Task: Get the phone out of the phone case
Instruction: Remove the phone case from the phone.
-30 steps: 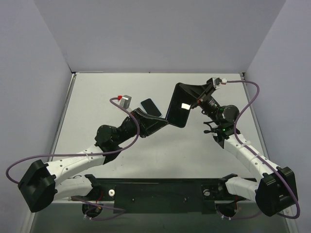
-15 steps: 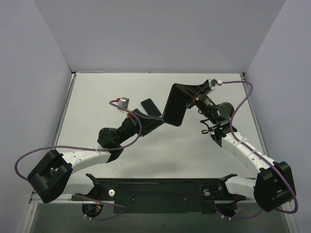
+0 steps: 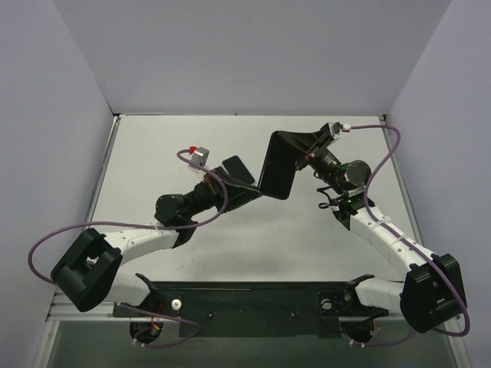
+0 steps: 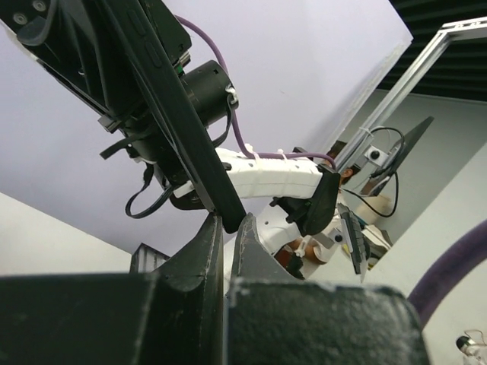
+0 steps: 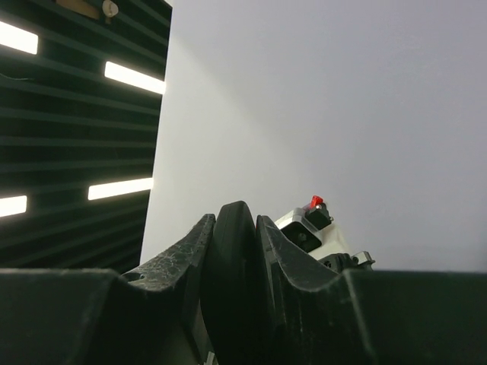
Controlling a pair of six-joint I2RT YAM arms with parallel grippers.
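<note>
The phone case (image 3: 278,165) is held on edge, clear of the worktop (image 3: 153,146), between both arms. The left gripper (image 4: 227,228) has its jaws closed on the lower edge, and the right gripper (image 5: 234,228) has its jaws clamped on the upper corner. This two-point hold appears meant to brace one side while the other peels; the phone cannot be told apart from the case and is judged to be inside it.

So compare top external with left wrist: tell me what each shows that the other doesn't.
Only top external: a small dark flat item lying on the table. Only left wrist: the phone case seen edge-on, its edge pinched between the left hand's fingers. Both: the raised case and the right arm.
</note>
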